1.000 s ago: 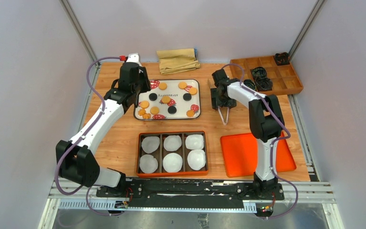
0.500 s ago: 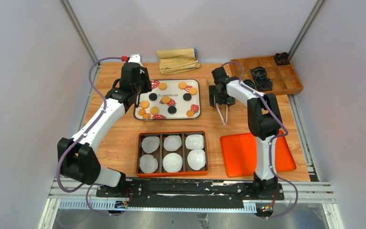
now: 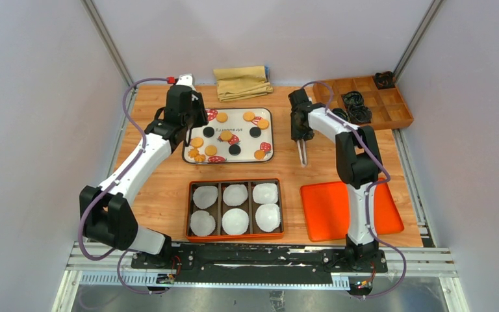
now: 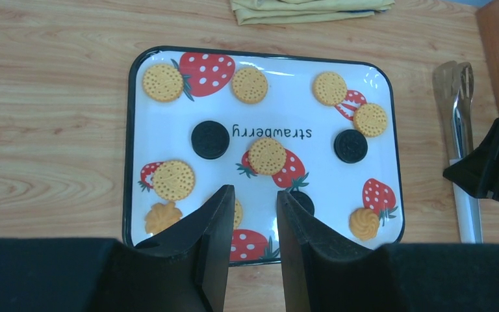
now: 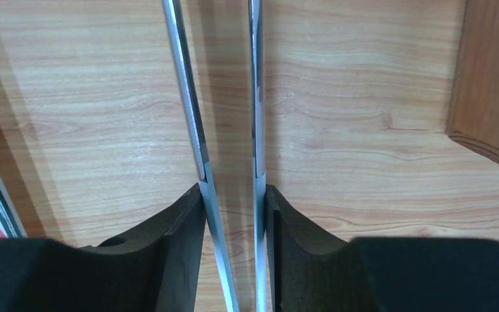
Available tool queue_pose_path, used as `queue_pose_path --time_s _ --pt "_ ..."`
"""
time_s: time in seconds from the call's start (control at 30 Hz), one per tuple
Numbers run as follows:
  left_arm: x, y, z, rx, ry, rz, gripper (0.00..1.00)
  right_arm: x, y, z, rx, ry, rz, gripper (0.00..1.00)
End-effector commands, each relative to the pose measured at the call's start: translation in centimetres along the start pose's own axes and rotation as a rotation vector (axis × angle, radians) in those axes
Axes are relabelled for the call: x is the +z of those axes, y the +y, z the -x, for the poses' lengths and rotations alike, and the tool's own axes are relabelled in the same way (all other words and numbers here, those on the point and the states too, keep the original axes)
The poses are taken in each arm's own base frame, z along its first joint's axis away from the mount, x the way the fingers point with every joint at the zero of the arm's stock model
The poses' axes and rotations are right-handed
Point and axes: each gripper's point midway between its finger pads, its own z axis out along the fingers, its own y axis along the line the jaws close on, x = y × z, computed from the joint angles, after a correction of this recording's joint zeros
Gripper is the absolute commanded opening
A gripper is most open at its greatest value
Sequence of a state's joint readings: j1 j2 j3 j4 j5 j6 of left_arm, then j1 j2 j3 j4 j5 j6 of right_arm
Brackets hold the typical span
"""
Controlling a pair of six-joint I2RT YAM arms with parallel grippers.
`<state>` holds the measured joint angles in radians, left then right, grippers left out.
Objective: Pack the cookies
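Several cookies, golden-orange [image 4: 267, 156] and black [image 4: 210, 139], lie on a white strawberry-print tray [image 3: 237, 117]. My left gripper [image 4: 252, 203] hovers open and empty over the tray's near-left part; in the top view it shows by the tray's left side [image 3: 193, 130]. My right gripper [image 5: 232, 195] is shut on a pair of metal tongs [image 5: 255, 97], one finger pressing each arm. The tongs [image 3: 302, 153] lie right of the tray, tips toward the back. The tongs also show in the left wrist view [image 4: 458, 97].
An orange box [image 3: 235, 181] with several white paper liners [image 3: 234, 194] sits in front of the tray. An orange lid [image 3: 344, 208] lies at the near right. A folded tan cloth [image 3: 242, 81] and a wooden compartment box [image 3: 370, 101] stand at the back.
The tongs' arms, splayed apart before, are now squeezed close together in my right gripper, which has turned and shifted slightly back. The left arm has barely moved.
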<state>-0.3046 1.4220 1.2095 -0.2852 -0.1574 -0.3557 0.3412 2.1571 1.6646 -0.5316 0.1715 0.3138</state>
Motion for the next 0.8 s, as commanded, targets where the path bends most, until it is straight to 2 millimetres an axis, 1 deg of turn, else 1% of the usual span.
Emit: queue_pose_path --time_s 0.0,0.1,0.2,0.33,0.53,0.63,0.7,0.77 --pt "0.3 -0.5 0.1 0.004 -0.001 -0.018 0.38 0.0 -1.6 -3.9 -0.059 0.109 -0.065 0.37" --pt "0.1 -0.7 0.3 0.001 -0.007 -0.025 0.38 -3.8 -0.9 -1.3 -0.095 0.025 -0.051 0.37" --pt "-0.1 -0.8 0.6 0.000 -0.012 -0.031 0.38 -7.4 0.3 0.7 -0.116 -0.023 0.001 0.39" --pt "-0.4 -0.9 0.9 -0.002 -0.020 -0.034 0.38 -10.4 0.6 1.8 -0.130 -0.046 0.017 0.40" --pt "-0.7 -1.3 1.3 -0.003 -0.026 -0.053 0.38 -14.1 0.9 3.8 -0.151 -0.083 0.047 0.41" --pt "-0.8 -1.6 1.5 -0.008 -0.027 -0.068 0.38 -15.0 0.6 5.0 -0.164 -0.116 0.030 0.42" --pt "-1.0 -1.7 1.7 -0.010 -0.030 -0.074 0.39 -15.5 0.1 5.7 -0.174 -0.120 -0.002 0.41" --pt "-1.1 -1.8 1.8 -0.011 -0.029 -0.077 0.39 -15.5 -0.2 5.6 -0.205 -0.078 -0.020 0.41"
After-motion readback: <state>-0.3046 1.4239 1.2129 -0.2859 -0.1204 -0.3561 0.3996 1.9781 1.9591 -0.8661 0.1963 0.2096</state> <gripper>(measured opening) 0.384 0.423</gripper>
